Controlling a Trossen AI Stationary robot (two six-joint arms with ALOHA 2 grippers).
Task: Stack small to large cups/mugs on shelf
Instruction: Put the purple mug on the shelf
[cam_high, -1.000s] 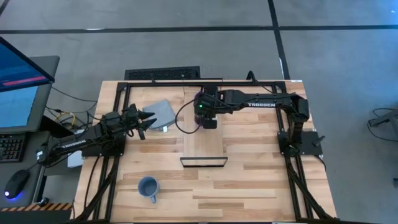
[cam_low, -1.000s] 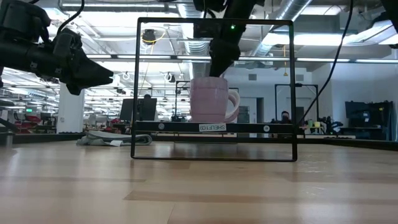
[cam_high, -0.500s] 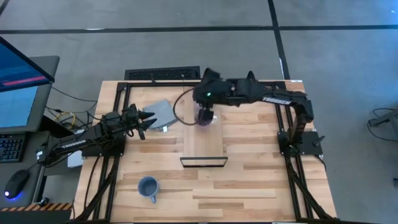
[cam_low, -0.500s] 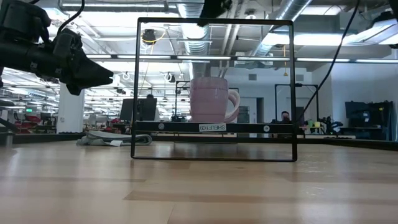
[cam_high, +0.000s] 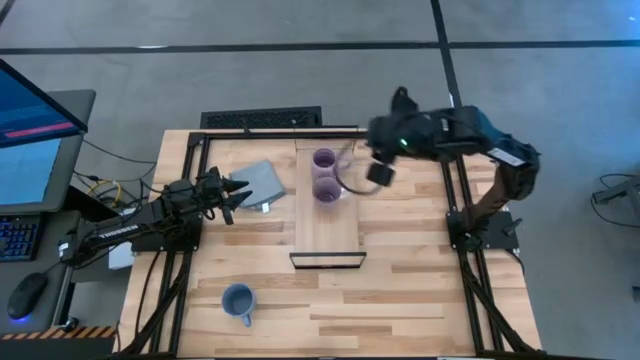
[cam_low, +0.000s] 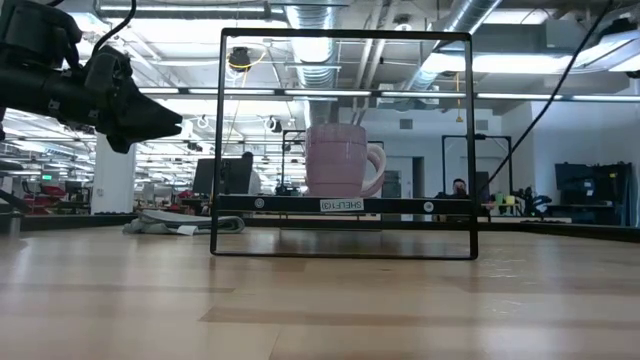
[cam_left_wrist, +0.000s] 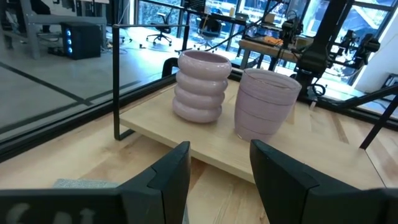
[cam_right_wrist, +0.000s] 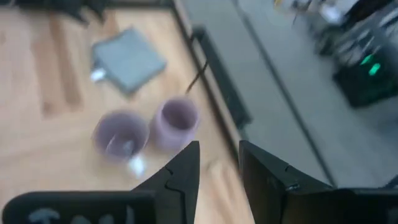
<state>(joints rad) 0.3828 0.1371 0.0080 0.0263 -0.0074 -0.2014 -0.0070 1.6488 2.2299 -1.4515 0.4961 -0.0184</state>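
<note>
Currently two lavender mugs are being carried by the shelf (cam_high: 326, 235): a ribbed mug (cam_high: 324, 160) at its far end and a smooth mug (cam_high: 327, 190) just beside it, nearer the shelf's dark front edge. Whether they are touching cannot be told. A blue mug (cam_high: 238, 299) is sitting on the counter (cam_high: 420, 290), well apart from the shelf and off its front-left corner, so one mug is judged not yet placed.

To the right of the shelf's far end, the right claw (cam_high: 379, 172) is being held above the counter with fingers apart and nothing between them. The left claw (cam_high: 238, 190) is being held left of the shelf, beside a grey cloth (cam_high: 258, 182), also parted and empty.

Risk is being carried mostly by the last placement. With the far end crowded, the smooth mug could be knocked along the board by an incoming mug, or its handle clipped by a finger. The shelf's thin black frame (cam_low: 345, 145) could also be struck on a low approach, shifting everything. The blue mug's curved wall could be let slip by an off-centre pinch.
</note>
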